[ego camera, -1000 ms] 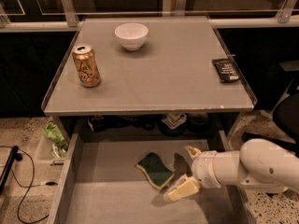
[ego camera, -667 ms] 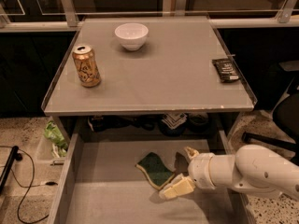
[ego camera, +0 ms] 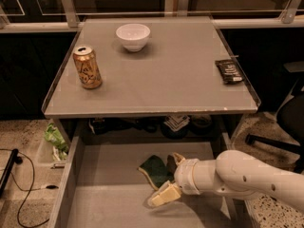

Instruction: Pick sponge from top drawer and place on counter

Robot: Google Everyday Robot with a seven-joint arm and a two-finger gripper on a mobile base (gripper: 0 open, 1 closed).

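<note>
The dark green sponge (ego camera: 153,169) lies on the floor of the open top drawer (ego camera: 104,198), right of middle, one corner tilted up. My gripper (ego camera: 169,177) reaches in from the right on a white arm. It is open, with one cream fingertip (ego camera: 164,195) in front of the sponge and the other just behind it at the sponge's right edge. The counter (ego camera: 161,80) is above the drawer.
On the counter stand a gold soda can (ego camera: 87,67) at the left, a white bowl (ego camera: 133,36) at the back and a black flat packet (ego camera: 229,71) at the right edge. A chair base (ego camera: 270,141) stands at the right. A cable (ego camera: 19,194) and green wrapper (ego camera: 54,139) lie on the floor at the left.
My gripper has moved left toward the sponge, and its fingers now stand on either side of the sponge's right end. The sponge has not visibly moved.
</note>
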